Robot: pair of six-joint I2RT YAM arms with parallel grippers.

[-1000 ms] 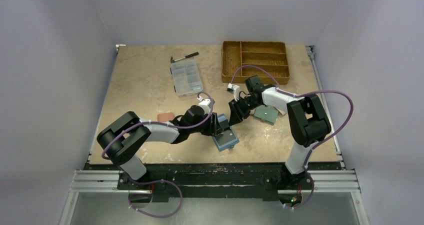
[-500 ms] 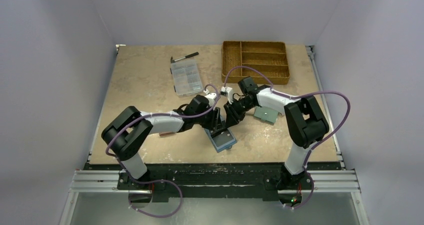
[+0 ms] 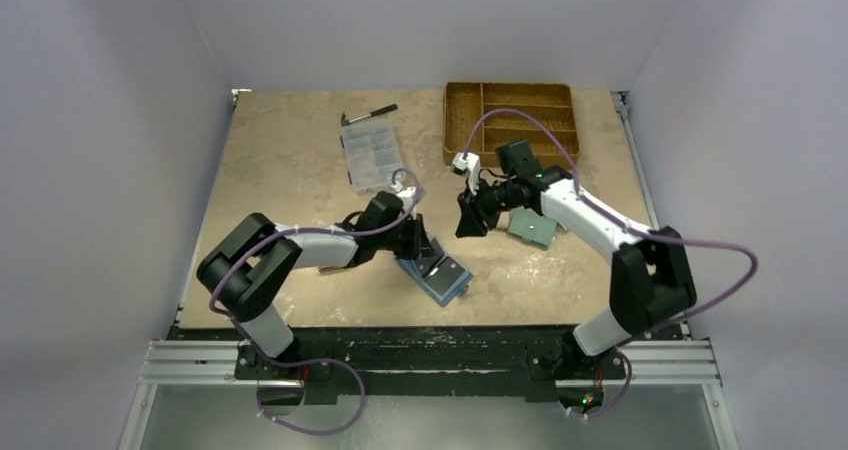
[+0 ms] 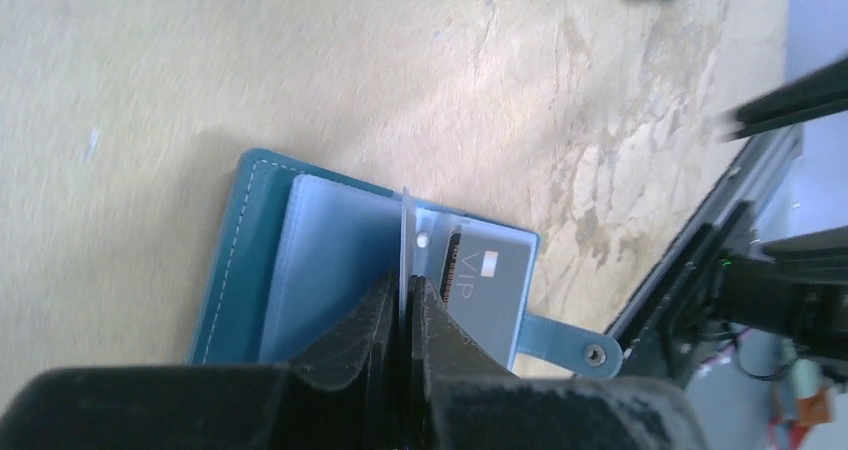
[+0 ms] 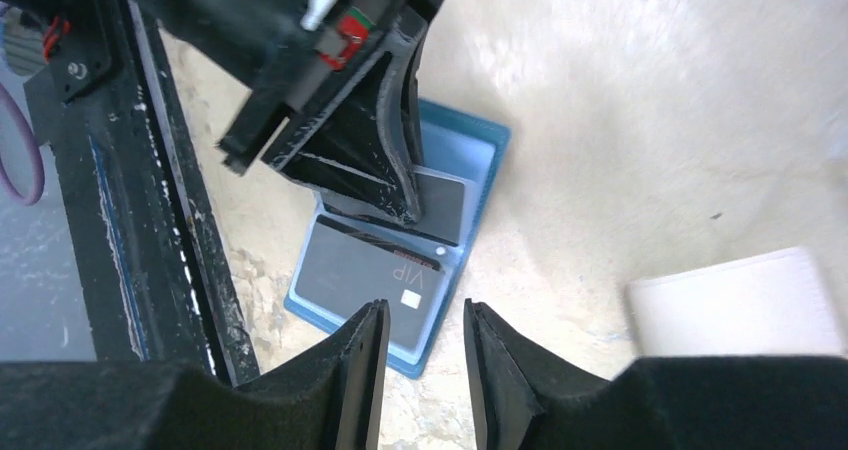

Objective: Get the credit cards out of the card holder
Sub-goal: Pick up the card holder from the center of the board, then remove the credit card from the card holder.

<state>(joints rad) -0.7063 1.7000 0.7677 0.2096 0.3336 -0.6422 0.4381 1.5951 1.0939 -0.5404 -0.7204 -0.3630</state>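
We judged the left end effector [image 4: 403, 290], clamped on 1 credit card [image 4: 405, 225], should pull straight from the card holder [image 4: 228, 270]; the right end effector [image 5: 422, 315] hung apart.

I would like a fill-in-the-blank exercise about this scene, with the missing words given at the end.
1. The left gripper is ___ on a grey card.
2. The card holder lies ___ on the table.
3. The dark card inside it bears the letters ___.
4. The right gripper holds ___.
Missing words: shut; open; VIP; nothing.
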